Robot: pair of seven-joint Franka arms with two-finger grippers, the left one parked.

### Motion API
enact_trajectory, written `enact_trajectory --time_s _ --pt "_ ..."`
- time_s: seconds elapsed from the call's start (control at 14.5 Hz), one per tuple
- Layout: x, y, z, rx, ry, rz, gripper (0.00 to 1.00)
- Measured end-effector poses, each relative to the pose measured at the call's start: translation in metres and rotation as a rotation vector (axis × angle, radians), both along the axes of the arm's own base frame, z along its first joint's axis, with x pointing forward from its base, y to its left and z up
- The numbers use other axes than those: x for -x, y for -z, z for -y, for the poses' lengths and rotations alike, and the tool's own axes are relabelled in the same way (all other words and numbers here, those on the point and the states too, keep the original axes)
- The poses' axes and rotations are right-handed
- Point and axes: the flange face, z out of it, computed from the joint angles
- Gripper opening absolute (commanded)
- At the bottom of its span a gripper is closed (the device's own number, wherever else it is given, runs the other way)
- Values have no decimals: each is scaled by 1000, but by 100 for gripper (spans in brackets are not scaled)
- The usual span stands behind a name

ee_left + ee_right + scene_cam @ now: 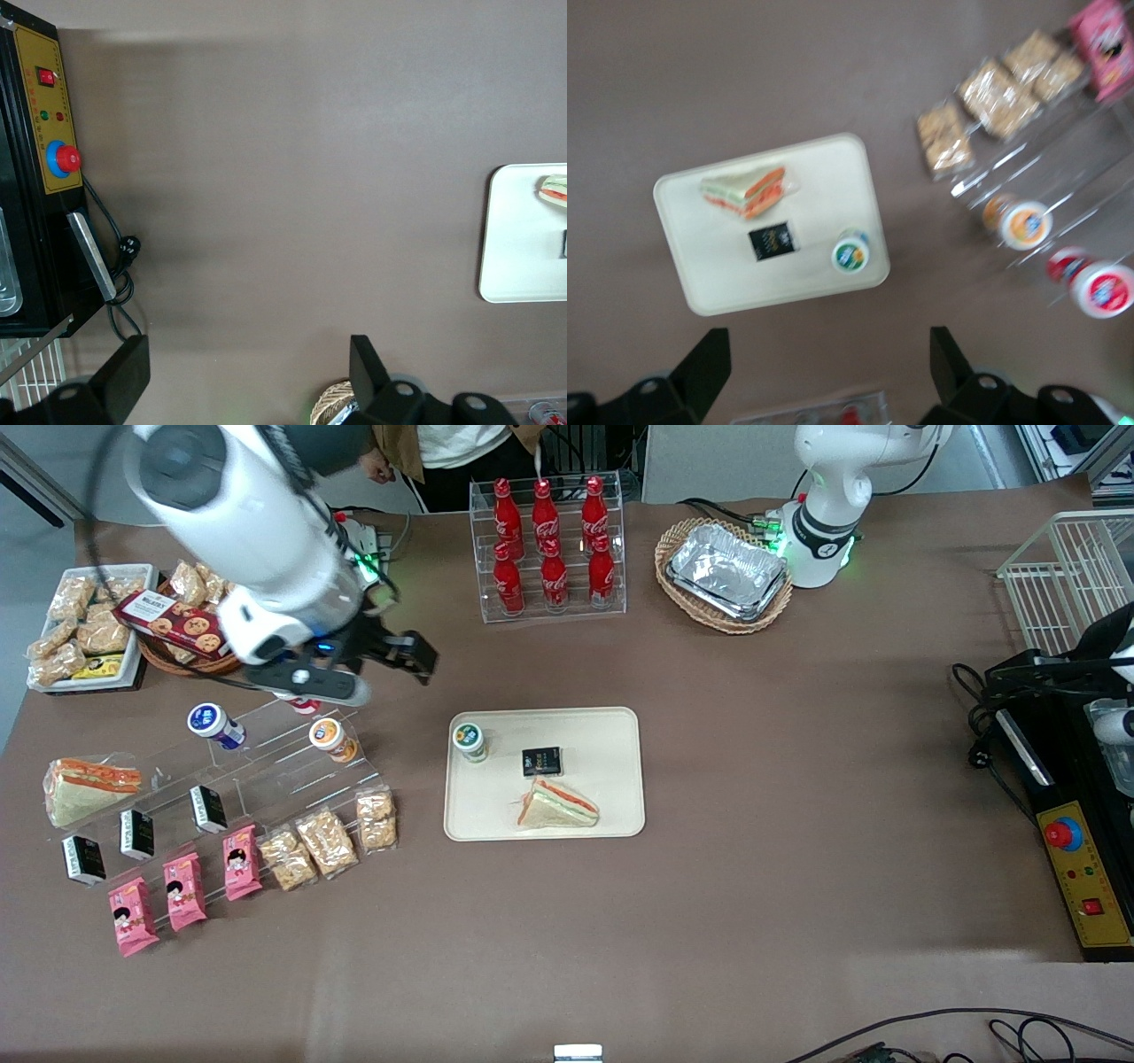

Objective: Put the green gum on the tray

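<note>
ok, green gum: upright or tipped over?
Upright. The green gum stands on its base on the tray, round lid facing up, beside the black packet. The gripper hangs above the table, jaws open, apart from it.

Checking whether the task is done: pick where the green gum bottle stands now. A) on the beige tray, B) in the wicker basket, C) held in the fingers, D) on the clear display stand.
A: the green gum bottle stands upright in a corner of the beige tray, while the gripper hangs open and empty above the table.
</note>
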Motion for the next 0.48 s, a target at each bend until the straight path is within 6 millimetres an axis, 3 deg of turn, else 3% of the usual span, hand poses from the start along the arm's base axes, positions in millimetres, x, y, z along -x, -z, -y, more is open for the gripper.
enact_trajectory --time_s 0.28,0.48 --pt "-24 -39 107 41 -168 99 100" --pt "-36 -44 191 54 -263 103 100"
